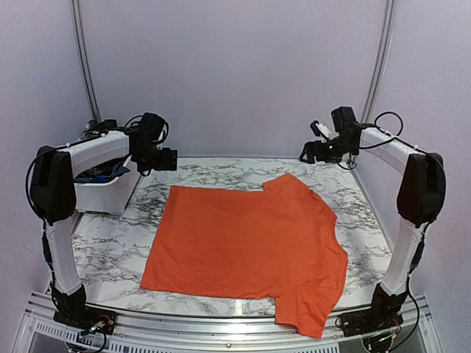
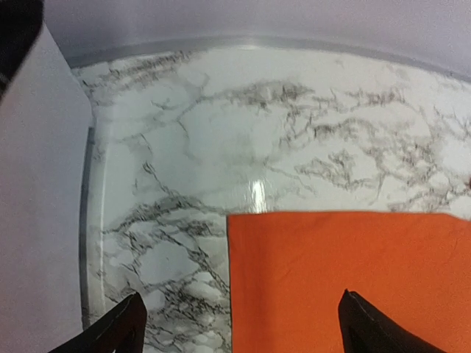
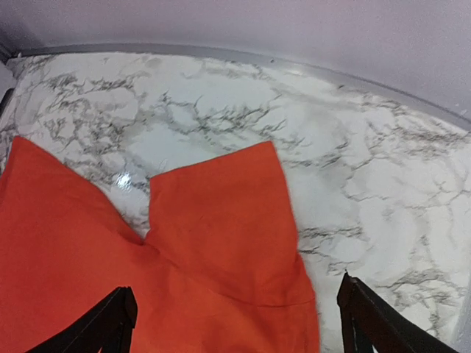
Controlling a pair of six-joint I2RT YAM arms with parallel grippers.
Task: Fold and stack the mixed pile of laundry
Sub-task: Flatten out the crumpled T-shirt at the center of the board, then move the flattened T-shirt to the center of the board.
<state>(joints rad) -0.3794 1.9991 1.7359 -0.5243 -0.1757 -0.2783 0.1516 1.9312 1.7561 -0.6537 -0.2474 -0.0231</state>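
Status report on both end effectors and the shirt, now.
Left end effector open, empty, above the shirt, far left corner. Right end effector open, empty, above its far sleeve. Shirt spread flat, unfolded. Nothing on it; bin off left.

My right gripper [image 3: 235, 305]: jaws spread wide, hanging over the cloth.
Orange T-shirt [image 3: 81, 265]: lying flat below me, filling the lower left.
Sleeve [image 3: 221, 213]: spread flat, pointing away from me.
Marble table [image 3: 368, 169]: white with dark veins, showing beyond and right of the sleeve.

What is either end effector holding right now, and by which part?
Nothing. The left end effector and right end effector both hang open, clear of the orange T-shirt.
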